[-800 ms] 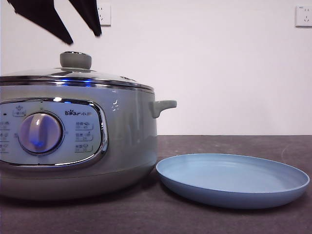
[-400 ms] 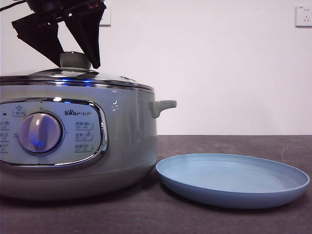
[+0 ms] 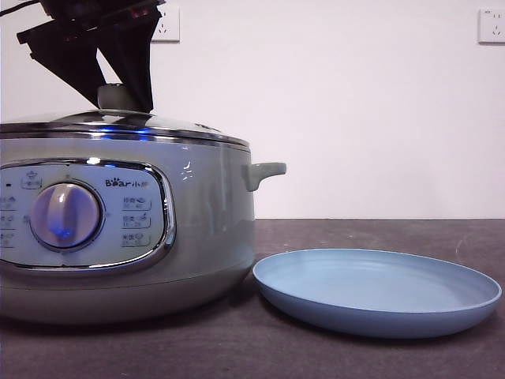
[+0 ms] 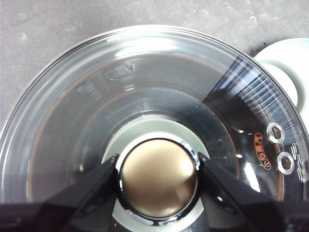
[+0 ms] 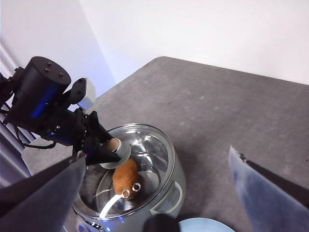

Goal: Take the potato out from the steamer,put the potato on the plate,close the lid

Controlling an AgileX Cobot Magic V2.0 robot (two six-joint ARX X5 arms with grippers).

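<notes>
The steamer [image 3: 207, 213] stands at the left with its glass lid [image 3: 170, 126] on. My left gripper [image 3: 122, 106] has come down from above and is shut on the lid's knob [image 4: 158, 178], one jaw touching each side. In the right wrist view the potato [image 5: 124, 176] lies inside the steamer, seen through the lid [image 5: 152, 154], with the left gripper [image 5: 104, 151] on the knob. The light-blue plate [image 3: 377, 292] lies empty to the right of the steamer. My right gripper [image 5: 157, 152] is open and empty, high above the table.
The steamer's small side handle [image 3: 264, 170] points towards the plate. Dark grey table [image 3: 379, 233] runs back to a white wall with two sockets [image 3: 491, 25]. The plate's edge [image 5: 203, 225] shows just beside the steamer.
My left gripper has come down onto the lid's knob and its jaws have drawn in against it. The steamer, lid and plate have not moved.
</notes>
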